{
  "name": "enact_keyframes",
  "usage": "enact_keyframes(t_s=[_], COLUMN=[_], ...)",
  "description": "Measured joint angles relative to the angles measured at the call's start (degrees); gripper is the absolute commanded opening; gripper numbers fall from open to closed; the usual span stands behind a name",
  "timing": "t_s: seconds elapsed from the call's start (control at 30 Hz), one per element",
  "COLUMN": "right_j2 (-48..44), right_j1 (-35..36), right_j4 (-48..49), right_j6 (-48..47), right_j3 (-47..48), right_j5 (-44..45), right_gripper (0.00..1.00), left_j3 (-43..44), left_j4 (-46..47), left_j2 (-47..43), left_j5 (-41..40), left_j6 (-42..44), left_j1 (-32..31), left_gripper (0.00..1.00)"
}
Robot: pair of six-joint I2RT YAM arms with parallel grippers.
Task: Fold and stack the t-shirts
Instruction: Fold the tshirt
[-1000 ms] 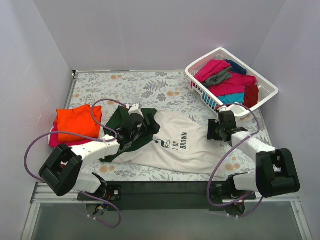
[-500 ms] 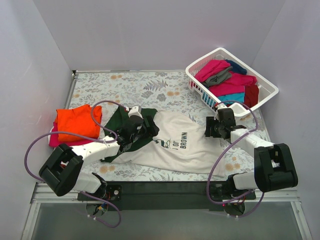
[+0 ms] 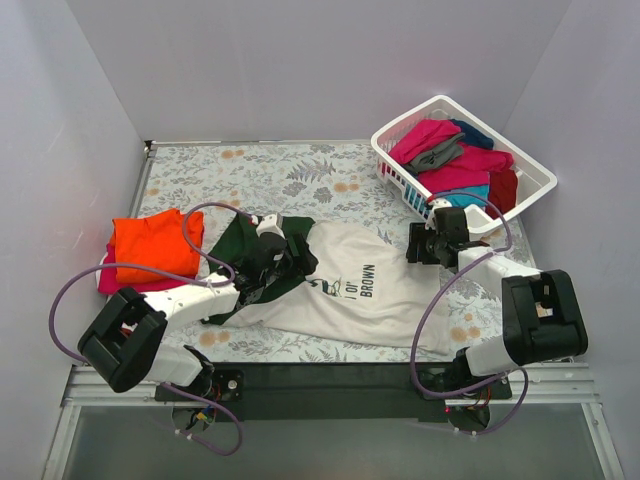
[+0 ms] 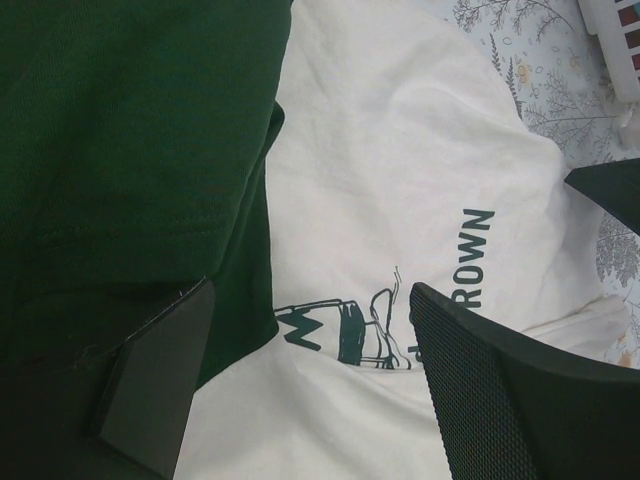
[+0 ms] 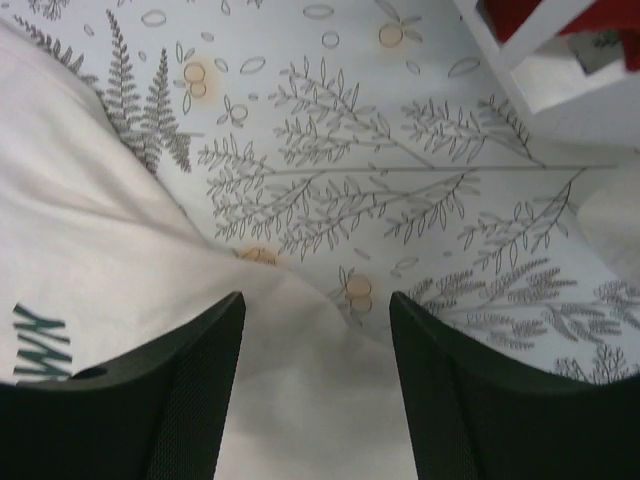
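Left gripper [image 4: 310,295] was released, jaws wide, hanging over the cream t-shirt [image 3: 365,290] right at the seam. Its left finger sat over the dark green sleeve [image 4: 120,150], its right finger over the cream body beside the cartoon-face print [image 4: 350,335] and the word BROWN. Nothing between the jaws; couldn't tell if they touched the cloth.

Right gripper [image 5: 315,300] was also released, low over the shirt's right edge, where cream cloth met the floral cover [image 5: 400,180] on the counter. Nothing held there either.

Cream shirt lay spread across the near middle of the counter, wrinkled, not folded.

Left of it: folded orange t-shirt [image 3: 155,245] sitting on a magenta t-shirt [image 3: 104,283].

Far right: white slatted basket [image 3: 408,188] holding the unfolded shirts [image 3: 460,178], magenta, grey, teal, dark red, navy. Right gripper was just beside the basket's near-left wall.
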Motion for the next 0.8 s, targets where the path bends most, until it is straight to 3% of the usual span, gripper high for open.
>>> enact_keyframes(t_s=[0.13, 0.27, 0.4, 0.63, 0.8], right_j2=[1.7, 1.7, 1.7, 1.0, 0.5], right_j1=[0.0, 0.0, 0.0, 0.9, 2.0], right_j4=[0.9, 0.7, 0.6, -0.9, -4.2], right_j6=[-0.4, -0.5, -0.5, -0.5, -0.4], right_j3=[0.7, 0.8, 0.8, 0.7, -0.3], right_j5=[-1.2, -2.1, -3.5, -5.2, -4.9], right_gripper=[0.50, 0.37, 0.30, 0.29, 0.40], left_j3=[-0.2, -0.7, -1.0, -1.4, -1.8], left_j4=[-0.4, -0.5, -0.8, -1.0, -1.3], left_j2=[-0.2, -1.4, -2.1, -2.1, -2.9], left_j5=[-0.1, -0.4, -0.5, -0.6, -0.6], left_j6=[-0.1, -0.1, -0.1, -0.2, -0.2], left_j1=[0.0, 0.0, 0.0, -0.1, -0.2], left_gripper=[0.73, 0.73, 0.73, 0.73, 0.73])
